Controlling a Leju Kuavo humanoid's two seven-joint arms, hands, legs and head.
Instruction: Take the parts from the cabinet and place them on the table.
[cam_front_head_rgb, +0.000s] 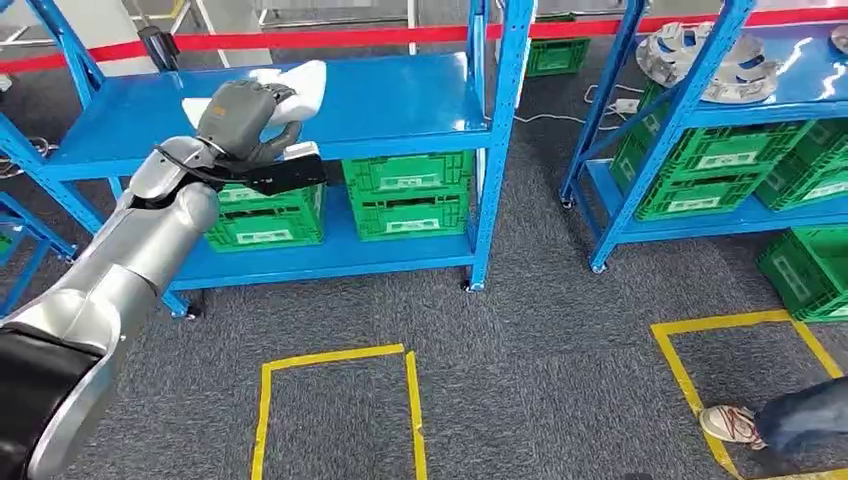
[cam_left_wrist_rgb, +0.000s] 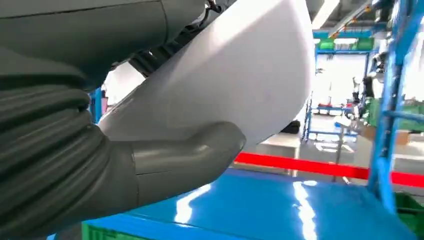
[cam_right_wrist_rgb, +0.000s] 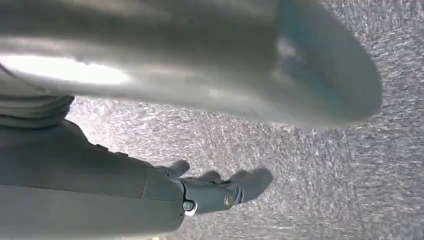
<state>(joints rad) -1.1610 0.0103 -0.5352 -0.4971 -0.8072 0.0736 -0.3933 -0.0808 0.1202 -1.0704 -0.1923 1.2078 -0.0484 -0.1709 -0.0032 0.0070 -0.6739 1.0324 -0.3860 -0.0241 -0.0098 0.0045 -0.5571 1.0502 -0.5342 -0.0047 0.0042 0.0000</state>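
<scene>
One white part (cam_front_head_rgb: 296, 84) is gripped by your left hand (cam_front_head_rgb: 243, 122) just over the blue shelf (cam_front_head_rgb: 400, 100); its smooth curve could slip free. Right hand (cam_right_wrist_rgb: 220, 192) hangs empty, fingers loosely apart.

Smooth matt white part (cam_left_wrist_rgb: 240, 75), glossy blue painted metal shelf (cam_left_wrist_rgb: 280, 210), ribbed green plastic crates (cam_front_head_rgb: 405, 195), rough grey carpet floor (cam_front_head_rgb: 540, 330), brushed silver arm (cam_front_head_rgb: 130, 270).

One white part (cam_front_head_rgb: 298, 82) upper left, three blue racks (cam_front_head_rgb: 400, 100), two yellow floor squares (cam_front_head_rgb: 340, 410), one red barrier tape (cam_front_head_rgb: 350, 38), one shoe (cam_front_head_rgb: 728, 424) (lower right), several green crates (cam_front_head_rgb: 408, 195) (total unclear)
</scene>
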